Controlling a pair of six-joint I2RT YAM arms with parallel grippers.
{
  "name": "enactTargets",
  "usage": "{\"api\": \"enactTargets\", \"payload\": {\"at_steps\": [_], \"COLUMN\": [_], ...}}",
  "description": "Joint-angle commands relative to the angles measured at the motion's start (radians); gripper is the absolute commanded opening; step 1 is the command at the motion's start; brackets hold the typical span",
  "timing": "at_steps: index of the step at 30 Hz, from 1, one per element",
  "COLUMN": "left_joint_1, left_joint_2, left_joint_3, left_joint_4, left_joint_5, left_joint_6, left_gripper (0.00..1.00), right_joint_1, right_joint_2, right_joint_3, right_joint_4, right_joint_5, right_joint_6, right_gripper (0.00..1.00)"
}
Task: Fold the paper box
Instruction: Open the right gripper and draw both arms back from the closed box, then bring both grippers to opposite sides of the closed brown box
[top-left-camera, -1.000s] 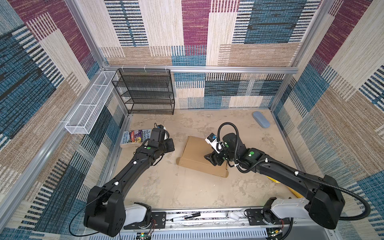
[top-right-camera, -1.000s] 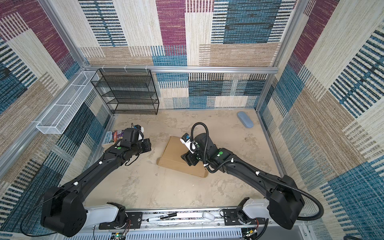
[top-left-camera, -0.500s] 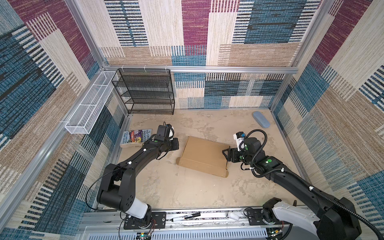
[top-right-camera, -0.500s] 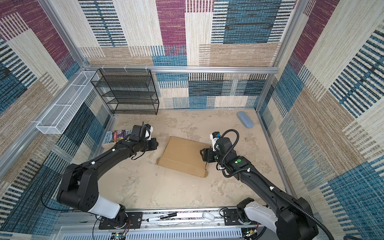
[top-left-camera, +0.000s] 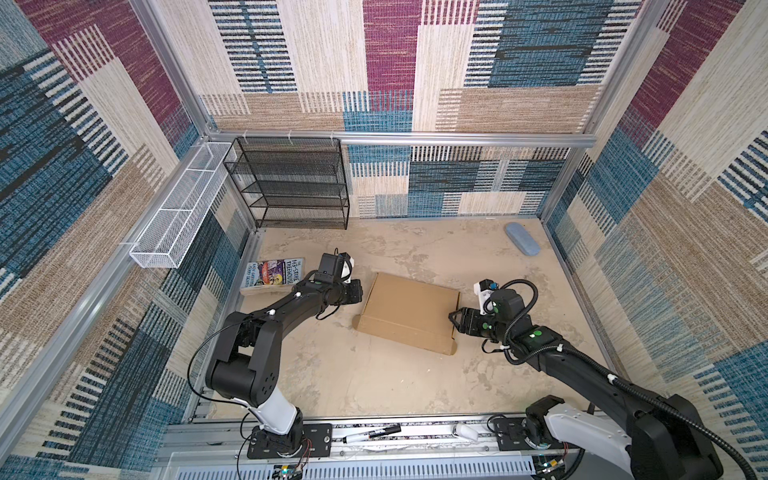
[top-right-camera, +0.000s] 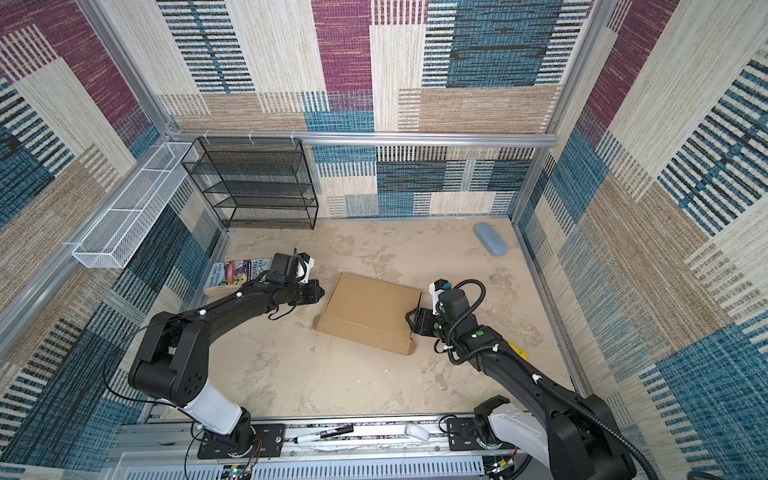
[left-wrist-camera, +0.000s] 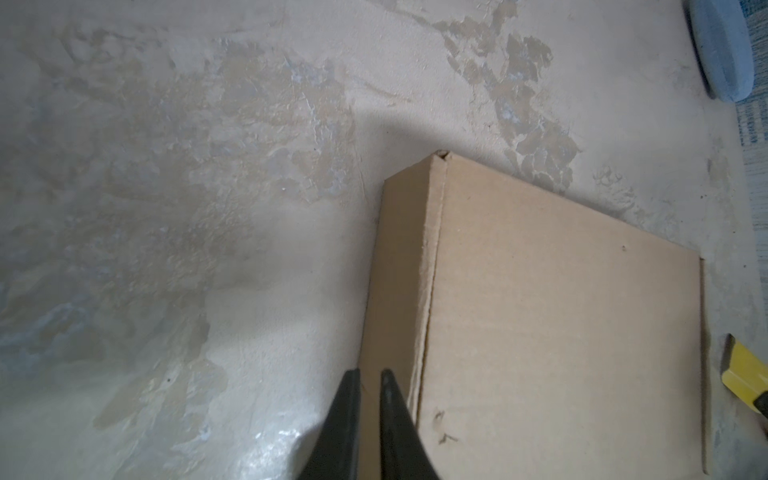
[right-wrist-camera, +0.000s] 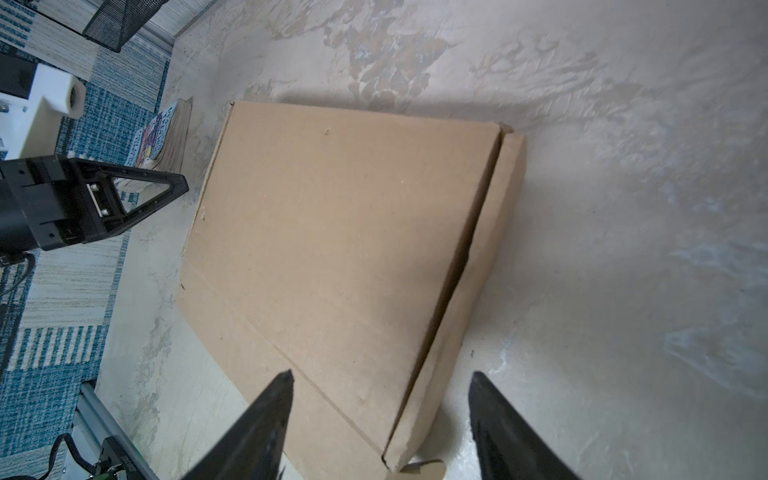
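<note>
The paper box (top-left-camera: 409, 318) (top-right-camera: 372, 313) lies flat in the middle of the floor as a closed, shallow brown mailer. A small tab (top-left-camera: 453, 347) sticks out at its front right corner. My left gripper (top-left-camera: 359, 293) (left-wrist-camera: 370, 374) sits low at the box's left side wall. Its fingers are shut to a thin slit and hold nothing. My right gripper (top-left-camera: 453, 320) (right-wrist-camera: 380, 376) is open at the box's right edge, fingers spread wide and empty. In the right wrist view a dark gap runs between the box (right-wrist-camera: 340, 232) lid and its side wall.
A colourful book (top-left-camera: 272, 274) lies by the left wall behind the left arm. A black mesh shelf (top-left-camera: 291, 187) and a white wire basket (top-left-camera: 178, 216) stand at the back left. A blue case (top-left-camera: 522, 239) lies at the back right. A marker (top-left-camera: 370, 434) rests on the front rail.
My right gripper has come off the top of the box and drawn back to its right edge. The left gripper has moved right, up to the box's left side.
</note>
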Motion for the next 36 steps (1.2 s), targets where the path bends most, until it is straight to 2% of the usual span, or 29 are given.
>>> {"api": "enactTargets", "payload": {"at_steps": [1, 19, 36], "left_joint_1": [0.001, -0.004, -0.071], "left_joint_2": [0.002, 0.004, -0.04], "left_joint_3": [-0.017, -0.133, -0.267], "left_joint_4": [0.041, 0.182, 0.31], "left_joint_5": [0.031, 0.123, 0.118], "left_joint_6": [-0.005, -0.115, -0.234], "left_gripper": [0.15, 0.12, 0.1], "right_joint_1": [-0.004, -0.024, -0.03], "right_joint_2": [0.033, 0.197, 0.309], "right_joint_3": [-0.005, 0.052, 0.12], "right_joint_4": [0.092, 0.17, 0.198], "right_joint_5": [-0.033, -0.064, -0.109], "right_joint_6": [0.012, -0.046, -0.124], "right_gripper": [0.67, 0.62, 0.59]}}
